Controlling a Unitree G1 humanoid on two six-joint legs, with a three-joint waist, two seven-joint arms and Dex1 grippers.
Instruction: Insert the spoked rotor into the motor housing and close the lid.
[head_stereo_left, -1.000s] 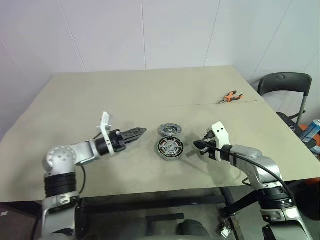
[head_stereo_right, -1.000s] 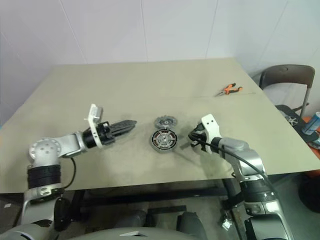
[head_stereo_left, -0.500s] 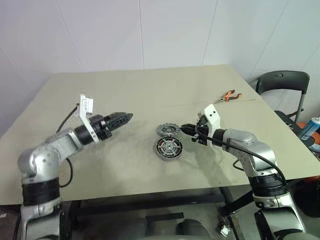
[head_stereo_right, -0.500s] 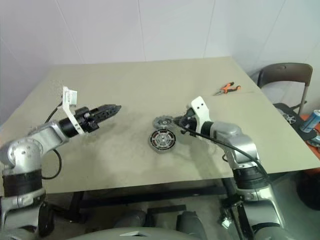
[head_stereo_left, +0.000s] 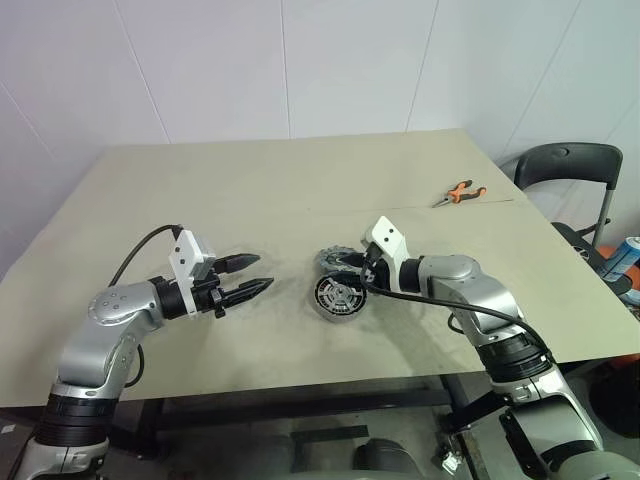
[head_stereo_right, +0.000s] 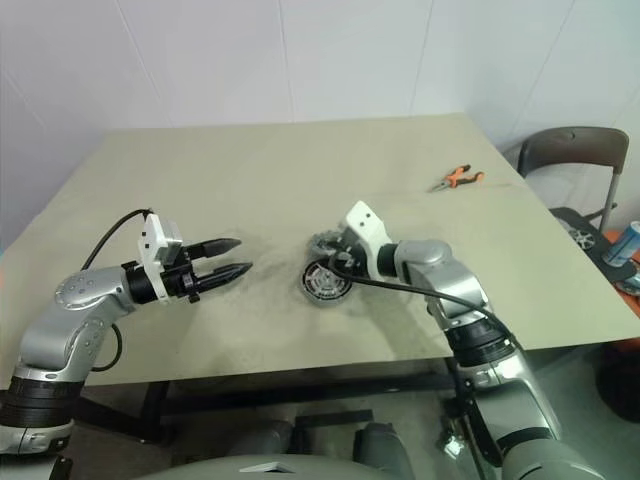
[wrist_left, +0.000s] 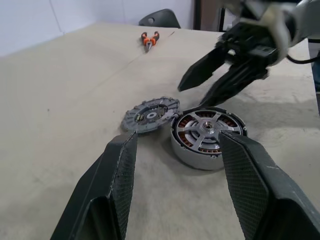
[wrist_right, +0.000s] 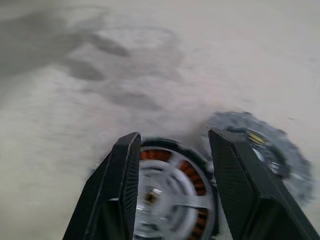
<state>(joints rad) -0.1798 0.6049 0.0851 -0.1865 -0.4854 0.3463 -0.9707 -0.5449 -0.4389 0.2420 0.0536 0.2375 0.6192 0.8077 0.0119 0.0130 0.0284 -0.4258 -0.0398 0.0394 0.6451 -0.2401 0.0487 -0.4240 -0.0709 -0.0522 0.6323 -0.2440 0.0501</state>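
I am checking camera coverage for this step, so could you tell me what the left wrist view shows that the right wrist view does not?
The left wrist view takes in the orange-handled pliers far back on the table, a dark chair beyond them, and the open right gripper above the motor housing. The right wrist view adds nothing of its own beyond a close look down between its open fingers. Both show the housing, a silver spoked disc seated in it, and the lid lying beside it on the table.
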